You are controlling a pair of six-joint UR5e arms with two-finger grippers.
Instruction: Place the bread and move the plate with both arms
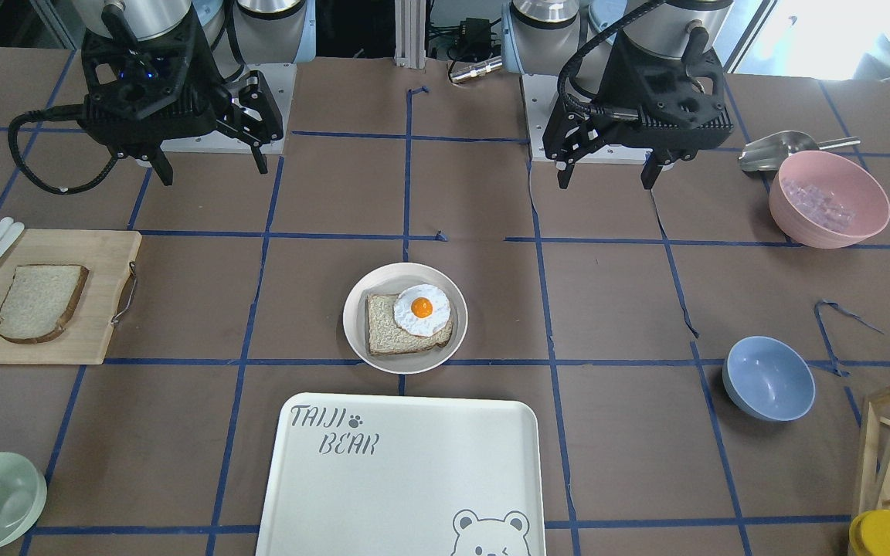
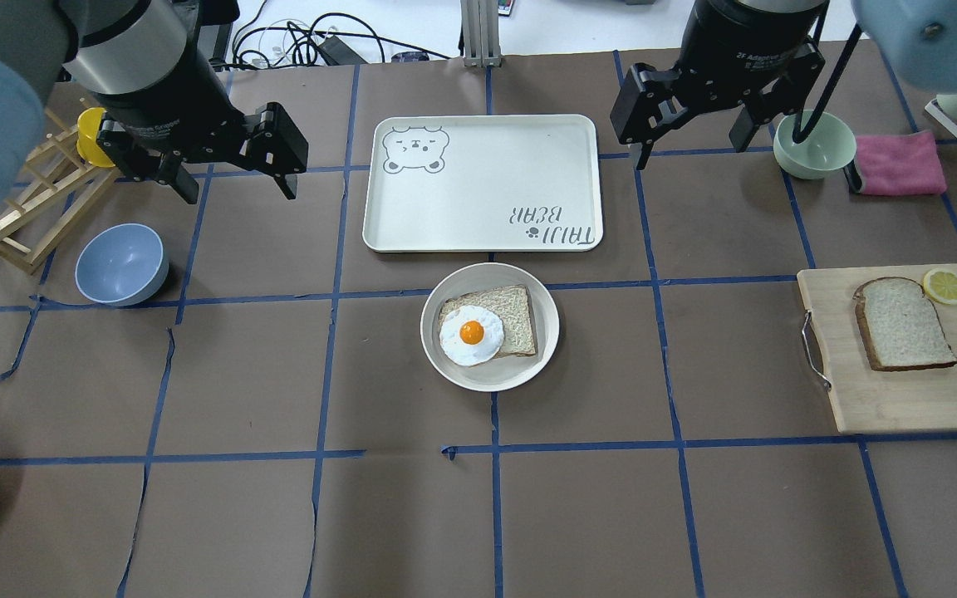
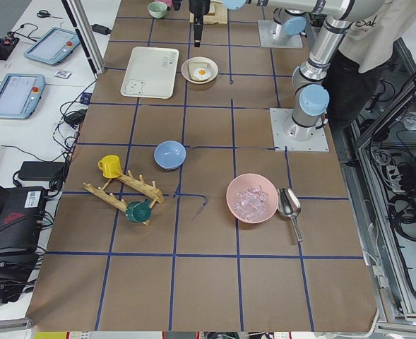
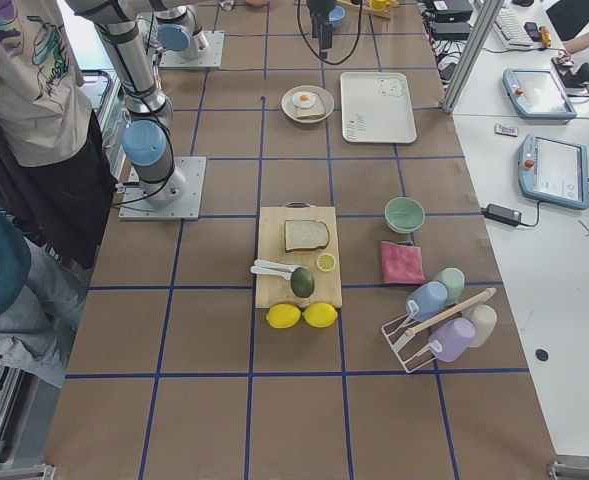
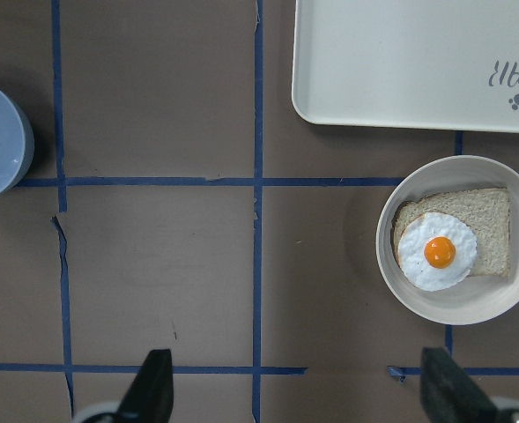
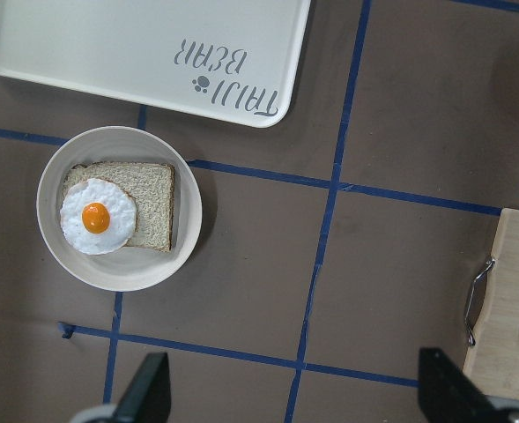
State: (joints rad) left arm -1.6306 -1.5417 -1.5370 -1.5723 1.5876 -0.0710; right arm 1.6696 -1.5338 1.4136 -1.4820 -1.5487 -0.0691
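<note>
Both left fingers (image 2: 187, 184) and right fingers (image 2: 639, 150) gape wide, empty — bread (image 2: 904, 322) on board (image 2: 885, 399), plate (image 2: 491, 379) apart.

The bread (image 2: 904, 324) lies on the board (image 2: 861, 407), plate (image 2: 487, 379) mid-table.

- Left arm (image 3: 319, 51): plain silver tube sections, with round light-blue caps (image 3: 310, 101) over the joints.
- Right arm (image 4: 137, 85): the same silver tube and light-blue caps.
- Left claw (image 1: 607, 176): matt black, with two slim fingers under a blocky housing. A ribbed black cable (image 1: 568, 73) runs off it.
- Right claw (image 1: 213, 171): black as well, with its own ribbed black cable and small blue lights (image 1: 136, 75) on the housing.
- Small white lettering (image 2: 757, 56) on the black collar above each claw.
- Base plate (image 3: 282, 141): square, grey metal.
</note>
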